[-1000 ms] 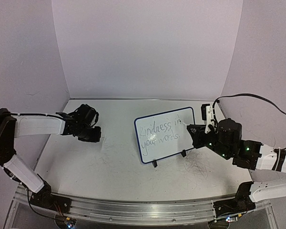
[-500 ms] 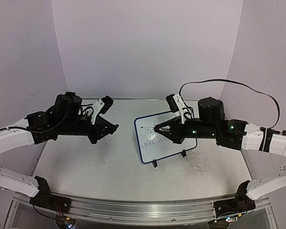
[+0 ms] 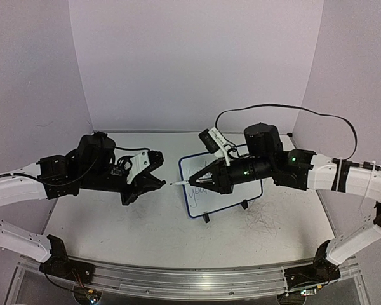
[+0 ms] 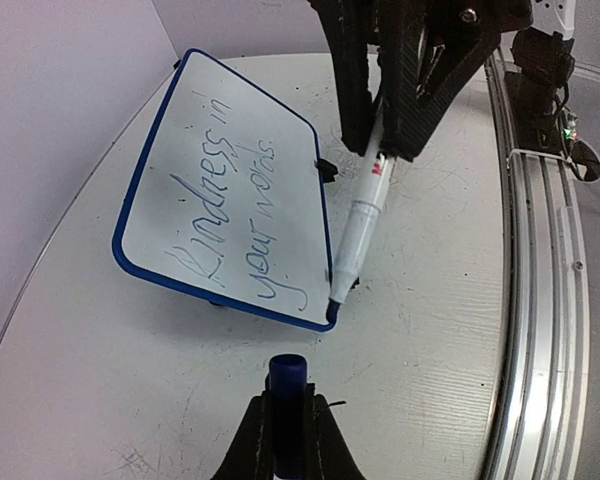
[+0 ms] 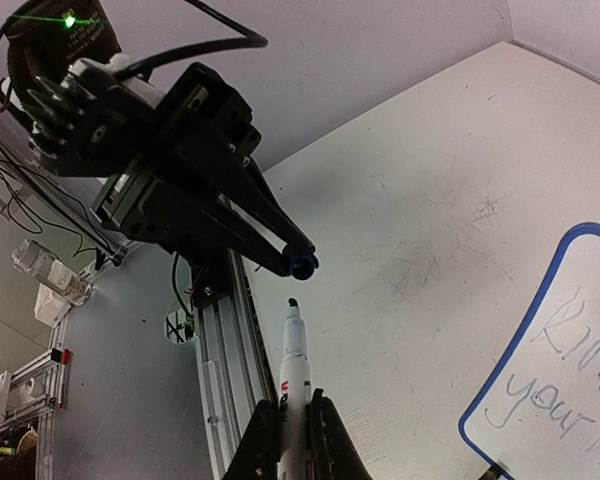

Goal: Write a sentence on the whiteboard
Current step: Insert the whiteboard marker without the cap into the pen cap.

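The whiteboard (image 4: pixel 205 80) stands tilted on its black clip feet at mid table, with the sentence (image 4: pixel 230 210) "Kindness in your words." on it. In the top view my right arm covers most of the whiteboard (image 3: pixel 197 200). My right gripper (image 5: pixel 292 405) is shut on a white marker (image 5: pixel 295 360), whose bare tip points left, off the board's left edge. My left gripper (image 4: pixel 288 400) is shut on the marker's blue cap (image 4: pixel 288 375), its open end facing the tip a short gap away. From above, the left gripper (image 3: pixel 160 180) and right gripper (image 3: pixel 193 182) point at each other.
An aluminium rail (image 3: pixel 178 276) runs along the near table edge and shows in the left wrist view as the rail (image 4: pixel 540 250). A black cable (image 3: pixel 273 109) arcs over the right arm. Faint scribble scratches (image 3: pixel 263 222) mark the tabletop at right. Purple walls close the back and sides.
Both arms have swung toward the table's middle. The right gripper carried the marker left, off the board's face, and the left brought the cap right until cap and tip nearly meet.
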You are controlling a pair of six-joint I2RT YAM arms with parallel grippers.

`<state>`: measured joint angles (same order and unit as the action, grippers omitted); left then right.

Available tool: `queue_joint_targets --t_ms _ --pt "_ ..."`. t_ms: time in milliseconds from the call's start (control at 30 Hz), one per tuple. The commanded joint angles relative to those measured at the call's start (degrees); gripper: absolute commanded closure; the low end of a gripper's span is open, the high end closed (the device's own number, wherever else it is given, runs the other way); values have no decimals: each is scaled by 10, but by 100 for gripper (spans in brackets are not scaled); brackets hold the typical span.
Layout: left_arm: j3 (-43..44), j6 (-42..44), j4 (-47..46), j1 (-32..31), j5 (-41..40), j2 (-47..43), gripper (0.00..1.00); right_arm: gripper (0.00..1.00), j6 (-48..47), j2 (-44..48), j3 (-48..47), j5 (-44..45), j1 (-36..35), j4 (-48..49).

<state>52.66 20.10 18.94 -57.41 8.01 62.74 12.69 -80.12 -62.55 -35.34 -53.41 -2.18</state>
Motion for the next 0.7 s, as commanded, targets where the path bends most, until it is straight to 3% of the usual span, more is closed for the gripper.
queue_joint_targets --t_ms 0,667 --pt "-4 36 -30 -4 5 8 100 100 -7 -12 -34 -12 -3 -2" --pt "-10 47 -34 -8 13 22 100 100 -12 -27 -46 9 -4 -4"
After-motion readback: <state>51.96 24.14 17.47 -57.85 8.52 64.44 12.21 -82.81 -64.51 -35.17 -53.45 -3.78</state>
